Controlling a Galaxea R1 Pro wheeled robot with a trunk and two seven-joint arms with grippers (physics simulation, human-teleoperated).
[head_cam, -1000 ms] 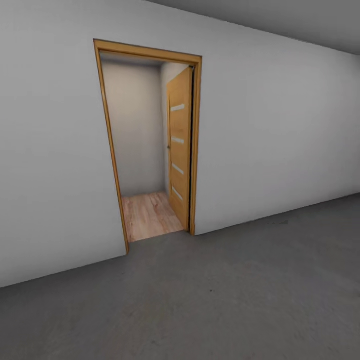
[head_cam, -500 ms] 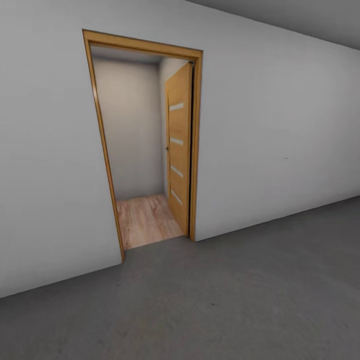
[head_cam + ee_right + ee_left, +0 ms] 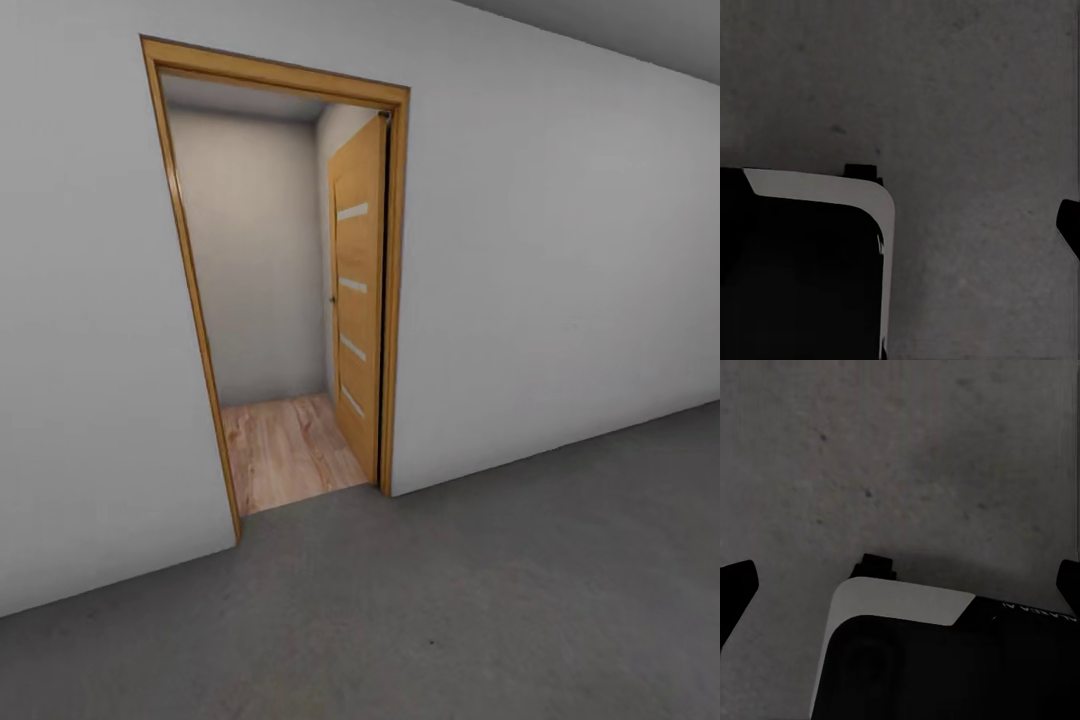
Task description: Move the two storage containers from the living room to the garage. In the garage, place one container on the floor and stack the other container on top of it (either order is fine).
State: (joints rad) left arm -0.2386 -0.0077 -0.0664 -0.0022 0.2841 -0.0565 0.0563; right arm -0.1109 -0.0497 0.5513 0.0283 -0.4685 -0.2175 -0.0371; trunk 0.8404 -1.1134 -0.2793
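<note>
Standing in the garage w/ the doorway (image 3: pixel 285 290) as the landmark: its light-wood frame is set in a plain white wall (image 3: pixel 560 270), and the slatted door (image 3: pixel 357 300) is swung inward, hinged at the doorway's right side. Beyond the threshold there's light wood-plank flooring (image 3: pixel 285 450); on this side, dark grey concrete floor (image 3: pixel 450 610). Left jaws (image 3: pixel 900 585) are spread wide, both finger tips apart over bare concrete, holding nothing. Right jaws: just one dark tip (image 3: pixel 1070 225) seen, so can't tell if open or closed. No container is near the doorway.
</note>
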